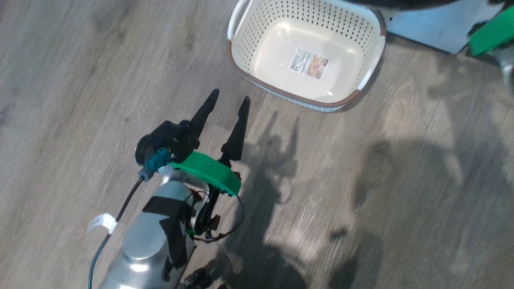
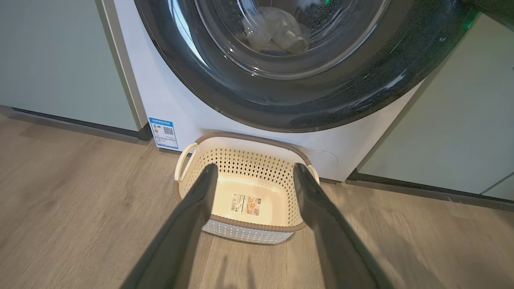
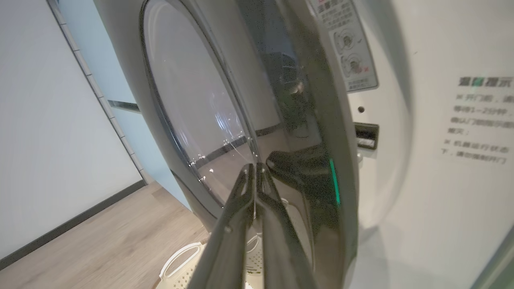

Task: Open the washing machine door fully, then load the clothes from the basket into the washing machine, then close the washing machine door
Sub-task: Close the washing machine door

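The basket [image 1: 363,36] stands empty on the wood floor, its label showing on the bottom, right in front of the washing machine [image 2: 176,100]. My left gripper [image 1: 229,100] hovers open just short of the basket [image 2: 245,160], nothing between its fingers. The washing machine door [image 2: 361,92] lies almost flat against the machine's front. Pale clothes [image 2: 277,32] show through its glass, inside the drum. My right gripper [image 3: 255,168] is shut and empty, its tips at the door [image 3: 317,120] where the glass meets the black rim. A latch slot [image 3: 365,136] shows just beside the rim's edge.
Pale teal cabinets [image 2: 52,60] flank the machine on both sides, with a second one [image 2: 461,120] to the right. Open wood floor [image 1: 361,192] spreads around the basket. The right arm's green cover [image 1: 492,34] juts in at the head view's top right.
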